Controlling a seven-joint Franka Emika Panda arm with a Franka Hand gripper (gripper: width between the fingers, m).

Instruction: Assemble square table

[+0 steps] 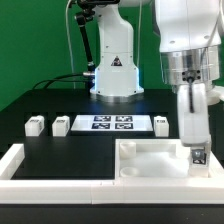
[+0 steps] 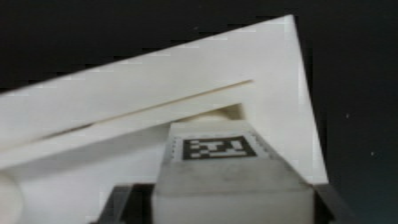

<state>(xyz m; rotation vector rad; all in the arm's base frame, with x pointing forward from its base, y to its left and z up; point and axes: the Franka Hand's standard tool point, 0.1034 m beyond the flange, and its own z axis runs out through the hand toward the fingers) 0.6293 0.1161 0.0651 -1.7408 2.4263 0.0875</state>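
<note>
The white square tabletop lies at the front of the exterior view's right, rim up. Only its corner shows in the wrist view. My gripper is shut on a white leg and holds it upright over the tabletop's near right corner. In the wrist view the gripper has the tagged leg between its dark fingers, pointing at the tabletop's corner. Whether the leg touches the socket is hidden. Two loose legs lie at the left and one lies right of the marker board.
The marker board lies flat at the table's middle back. The robot's base stands behind it. The long white low wall frames the front and left of the black table.
</note>
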